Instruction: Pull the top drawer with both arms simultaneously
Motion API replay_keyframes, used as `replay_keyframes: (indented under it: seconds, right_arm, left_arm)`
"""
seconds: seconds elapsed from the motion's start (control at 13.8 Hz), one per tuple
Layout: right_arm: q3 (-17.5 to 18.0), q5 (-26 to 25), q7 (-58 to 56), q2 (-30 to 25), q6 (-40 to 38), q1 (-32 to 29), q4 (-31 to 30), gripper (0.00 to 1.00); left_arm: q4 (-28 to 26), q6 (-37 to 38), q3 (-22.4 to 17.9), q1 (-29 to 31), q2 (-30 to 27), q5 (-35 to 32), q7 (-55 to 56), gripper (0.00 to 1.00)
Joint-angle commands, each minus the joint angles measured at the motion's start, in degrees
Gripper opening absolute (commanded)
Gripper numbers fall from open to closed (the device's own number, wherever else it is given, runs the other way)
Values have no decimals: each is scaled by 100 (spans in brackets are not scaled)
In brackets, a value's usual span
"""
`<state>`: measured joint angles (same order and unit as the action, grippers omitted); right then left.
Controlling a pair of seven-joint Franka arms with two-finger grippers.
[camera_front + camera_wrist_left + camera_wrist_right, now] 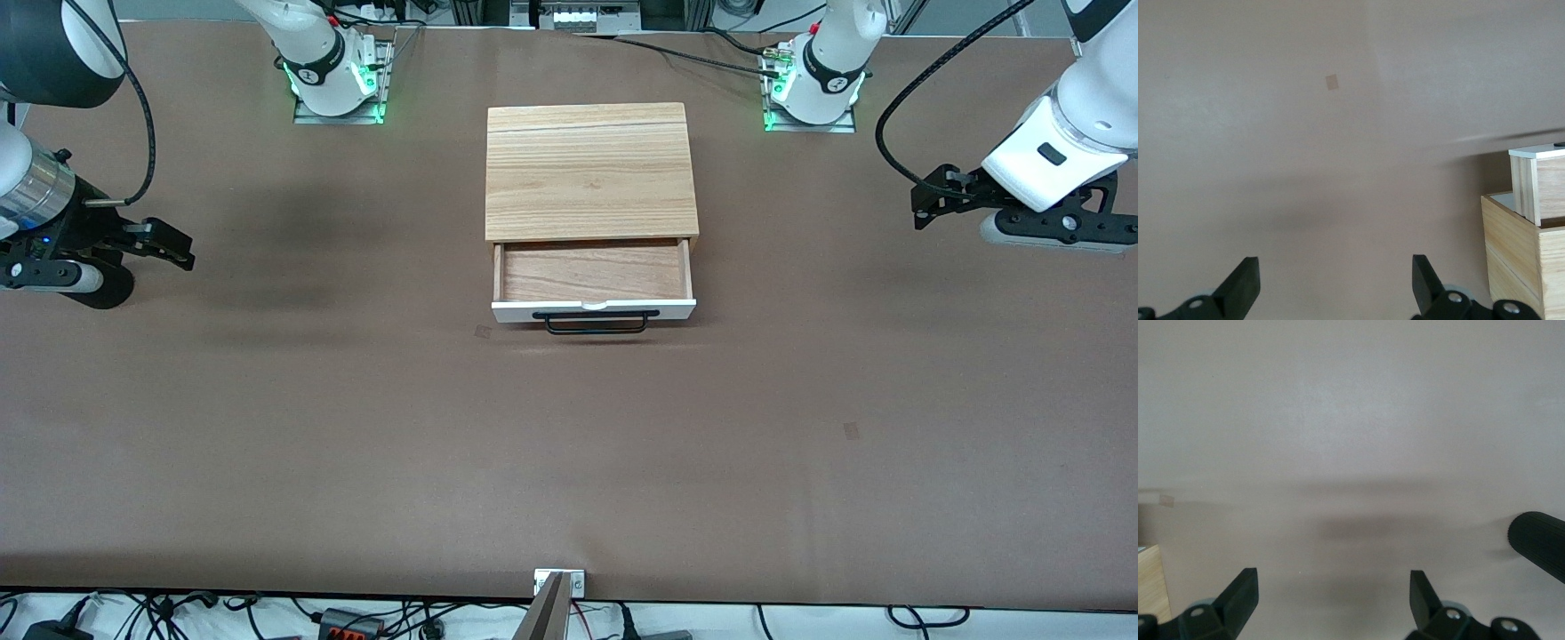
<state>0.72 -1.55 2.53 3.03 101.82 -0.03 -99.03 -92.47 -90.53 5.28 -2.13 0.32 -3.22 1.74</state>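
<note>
The top drawer (594,271) stands partly pulled out of the wooden cabinet (590,169), showing its reddish-brown wood inside, white front panel (676,309) and black bar handle (596,322). My left gripper (925,206) is open and empty above the table at the left arm's end, well away from the cabinet. My right gripper (182,249) is open and empty above the table at the right arm's end. The left wrist view shows the open left gripper (1336,277) over bare table, with the drawer's corner (1538,190) and the cabinet (1511,247) at the edge. The right wrist view shows the open right gripper (1333,593) over bare table.
The brown table (569,462) carries small tape marks (483,332) (852,430). The arm bases (338,80) (813,84) stand at the table's edge farthest from the front camera. A black ribbed cylinder (1538,540) shows in the right wrist view. A cabinet corner (1151,583) shows there too.
</note>
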Motion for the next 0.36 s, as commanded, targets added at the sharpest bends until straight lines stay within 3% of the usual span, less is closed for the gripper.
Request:
replay_keyframes:
  seconds: [0.0,0.29]
  right_arm:
    - [51,-29,29,-57,-83,-23,42,100]
    - [51,-38,29,-49,-75,-23,50,100]
  left_arm:
    - [168,132,8,10,64,94,-33,100]
    - [168,132,8,10,64,94,-16,100]
